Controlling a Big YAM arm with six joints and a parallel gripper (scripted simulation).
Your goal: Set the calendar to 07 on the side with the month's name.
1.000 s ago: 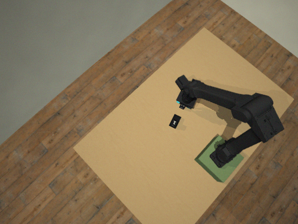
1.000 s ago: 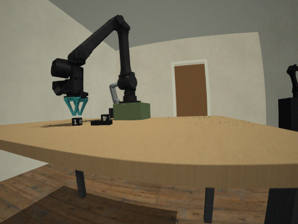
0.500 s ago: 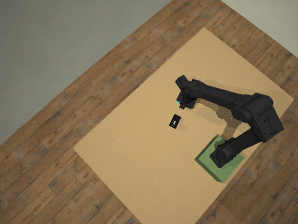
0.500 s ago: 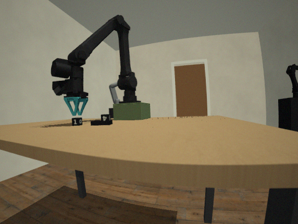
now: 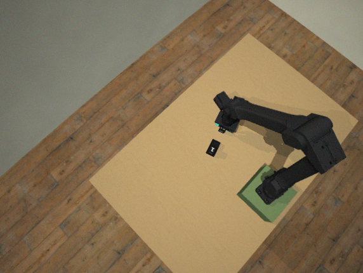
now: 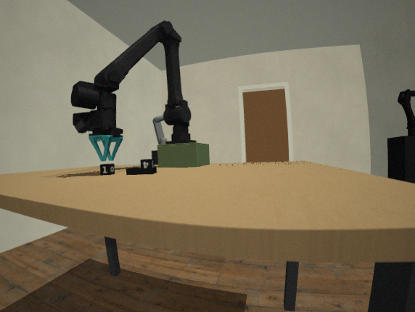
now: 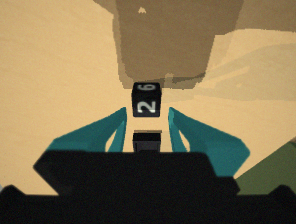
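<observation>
The broad tan table (image 5: 165, 190) (image 6: 232, 196) carries the black arm (image 5: 263, 115) (image 6: 173, 72), whose teal-fingered gripper (image 5: 223, 127) (image 6: 108, 159) (image 7: 147, 112) hovers above the loose cube, its fingers part-way spread with nothing between them. The shallow black tray (image 6: 134, 171) lies flat beside that cube, apart from it; the white-numbered black cube in the tray (image 5: 213, 148) (image 6: 146, 165) occupies one end. Risk, in my judgement: a descent off line could land a fingertip on the white-numbered black loose cube (image 5: 222, 129) (image 6: 107, 169) (image 7: 146, 100) and tip it; a later low approach could shove the light tray or jam the seated cube. A wrong turn would leave a false or inverted digit. The exterior view shows 1 and 0 on the loose cube and an inverted 4 on the seated one; the wrist view alone shows the former's 2 and 6.
</observation>
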